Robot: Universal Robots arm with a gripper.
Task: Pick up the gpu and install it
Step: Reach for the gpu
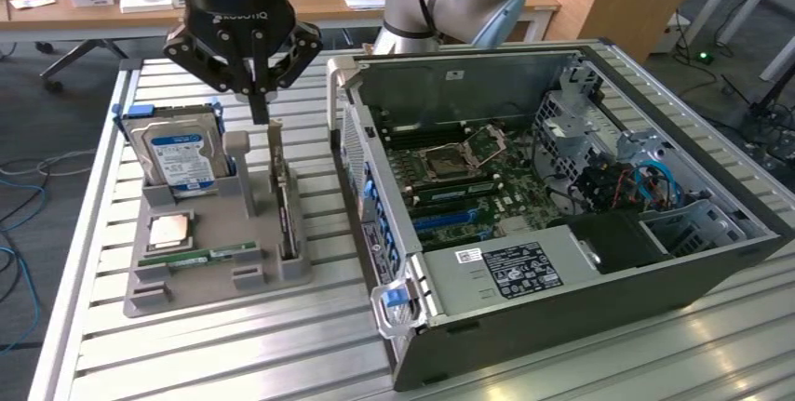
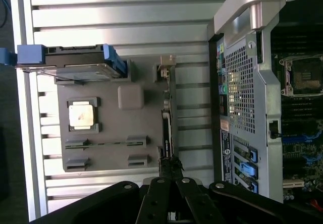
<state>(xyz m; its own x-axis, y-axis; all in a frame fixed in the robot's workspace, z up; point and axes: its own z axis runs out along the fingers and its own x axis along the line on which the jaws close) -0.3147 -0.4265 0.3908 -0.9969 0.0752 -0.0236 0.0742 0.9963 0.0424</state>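
At the exterior view's upper left, the closed pincer is hanging just above the gpu's upper end, its long axis running down-frame.

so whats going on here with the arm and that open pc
The robot arm's gripper is shut and sits right at the top edge of the gpu. The gpu stands on edge in a grey parts holder, next to a hard drive. The gripper isn't actually pinching the card. The open computer case lies beside the holder, at the exterior view's right, and the gpu is not yet installed in it.
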